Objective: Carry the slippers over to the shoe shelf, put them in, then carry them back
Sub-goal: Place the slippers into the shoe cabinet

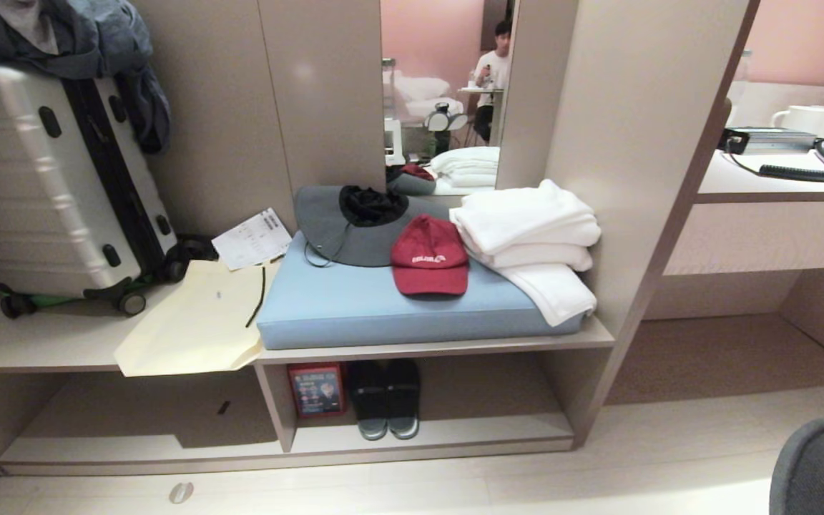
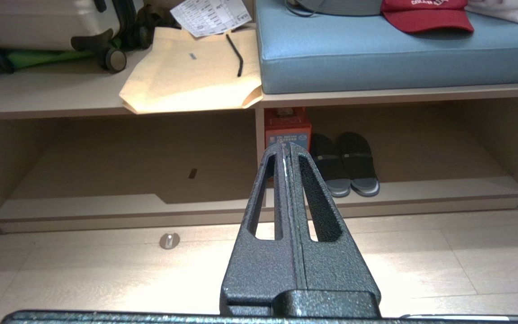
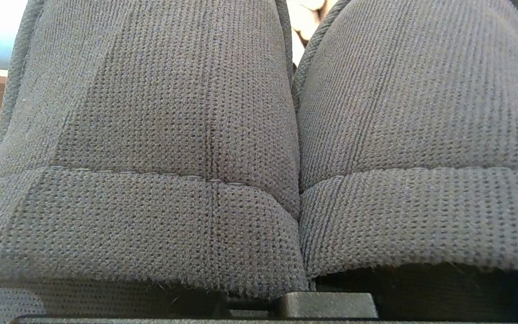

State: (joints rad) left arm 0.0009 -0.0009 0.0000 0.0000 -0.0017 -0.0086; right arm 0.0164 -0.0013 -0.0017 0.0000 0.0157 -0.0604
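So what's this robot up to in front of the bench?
It is moving a pair of dark knitted slippers. They fill the right wrist view, apparently gripped in the closed right tool, and they are not in the shoe shelf yet. The robot faces that low cubby, where another dark pair sits beside a red box. The left tool is closed, empty and idle, pointing toward the cubby above the floor.
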